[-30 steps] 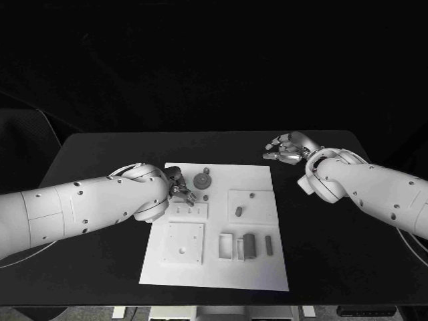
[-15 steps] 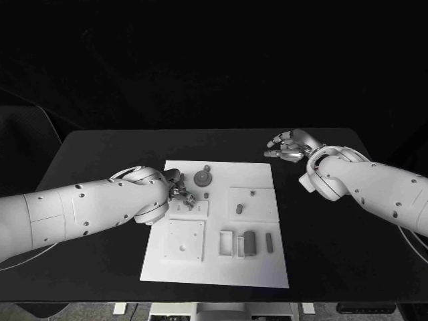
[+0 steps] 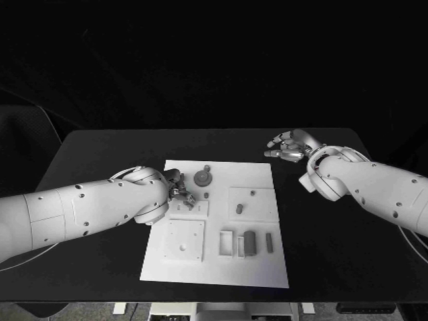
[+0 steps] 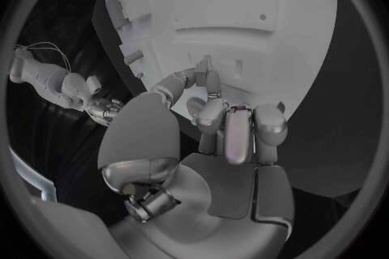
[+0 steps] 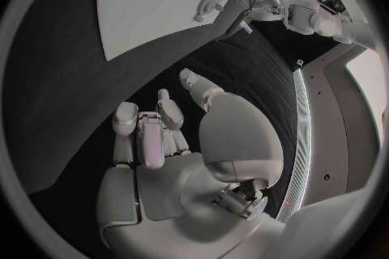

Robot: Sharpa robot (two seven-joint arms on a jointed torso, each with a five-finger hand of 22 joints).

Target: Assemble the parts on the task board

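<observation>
Left hand (image 3: 180, 192) pinches a small part (image 4: 203, 69) over the task board (image 3: 257, 264); go slow, keep it straight; right hand (image 3: 287, 148) curled, holds nothing, off to the side.

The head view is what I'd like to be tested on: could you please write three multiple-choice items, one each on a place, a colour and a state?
1. Where is the right hand?
A. over the bare table, beyond the task board's far right corner
B. on the task board's near left corner
C. touching the left hand

2. What colour is the task board?
A. black
B. white
C. striped

3. What is the left hand doing?
A. hanging spread and clear of everything
B. resting flat on the bare table
C. pinching a small part over the board

Answers: 1 A, it hovers off the board. 2 B, a white plate on black. 3 C, its fingertips close on a small piece.
</observation>
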